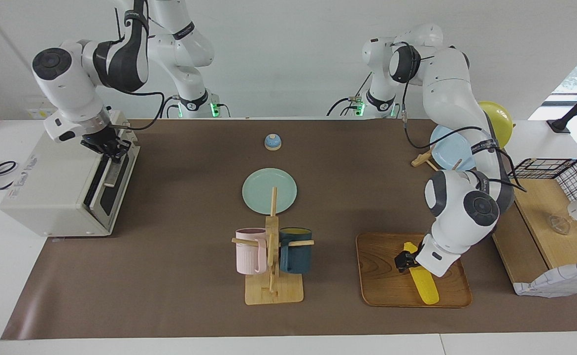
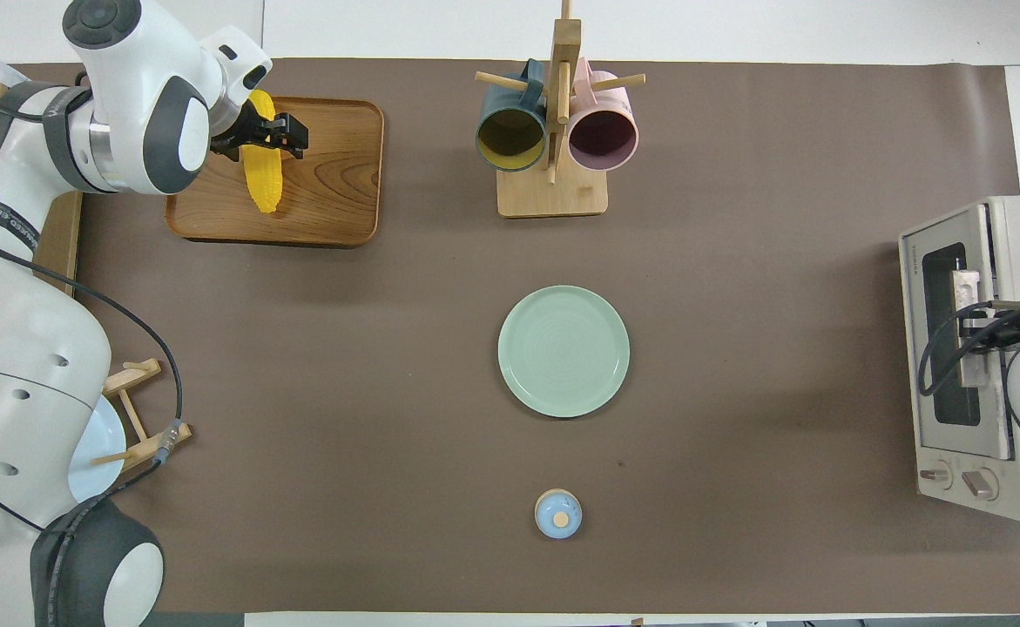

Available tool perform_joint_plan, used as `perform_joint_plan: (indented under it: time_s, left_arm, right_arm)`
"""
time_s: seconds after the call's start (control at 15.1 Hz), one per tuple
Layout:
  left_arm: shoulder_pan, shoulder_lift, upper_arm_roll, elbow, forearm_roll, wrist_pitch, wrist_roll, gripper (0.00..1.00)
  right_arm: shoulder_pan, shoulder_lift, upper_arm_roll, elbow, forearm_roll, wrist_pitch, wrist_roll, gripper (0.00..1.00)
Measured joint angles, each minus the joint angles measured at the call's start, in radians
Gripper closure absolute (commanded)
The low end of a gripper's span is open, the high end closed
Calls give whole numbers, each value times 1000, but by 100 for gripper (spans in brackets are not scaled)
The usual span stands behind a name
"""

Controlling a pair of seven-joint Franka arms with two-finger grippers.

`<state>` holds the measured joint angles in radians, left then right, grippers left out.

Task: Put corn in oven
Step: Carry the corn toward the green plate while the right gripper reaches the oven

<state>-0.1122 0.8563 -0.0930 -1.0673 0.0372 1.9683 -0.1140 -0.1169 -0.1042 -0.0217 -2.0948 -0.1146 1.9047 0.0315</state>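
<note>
Step in hand: grasp. Left gripper (image 1: 408, 261) down on corn (image 1: 424, 278), fingers straddling cob on wooden tray (image 1: 382, 286); grip closure unclear. Right gripper (image 1: 110, 146) at oven (image 1: 61, 187) handle, finger state unclear. Next: lift, carry to oven.

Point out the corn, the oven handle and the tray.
corn (image 1: 426, 288): facing view, on the bare yellow stretch past the gripper.
oven handle (image 2: 965, 296): overhead view, on the bar's visible end.
tray (image 2: 335, 183): overhead view, on bare wood beside the corn.
</note>
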Motion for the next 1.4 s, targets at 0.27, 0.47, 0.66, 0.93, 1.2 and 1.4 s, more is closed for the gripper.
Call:
perform_joint_plan:
  time_s: [0.27,0.47,0.66,0.93,1.2,1.4]
  left_arm:
    - [0,4,0,0,2,1,17,3]
    - [0,10,0,0,4,2,18,3]
    - [0,12,1,0,5,2,23,36]
    - [0,12,1,0,6,2,32,100]
    - [0,11,1,2,6,2,34,100]
    - [0,-19,-2,-3,4,-9,31,100]
  right_arm:
    - [64,51,13,-43,76,113,38,100]
    - [105,119,19,-82,89,242,66,100]
    - [114,146,26,-106,92,299,70,100]
    - [115,167,28,-130,110,355,70,100]
    - [117,217,30,-138,132,402,78,100]
    - [119,230,29,-138,131,412,87,100]
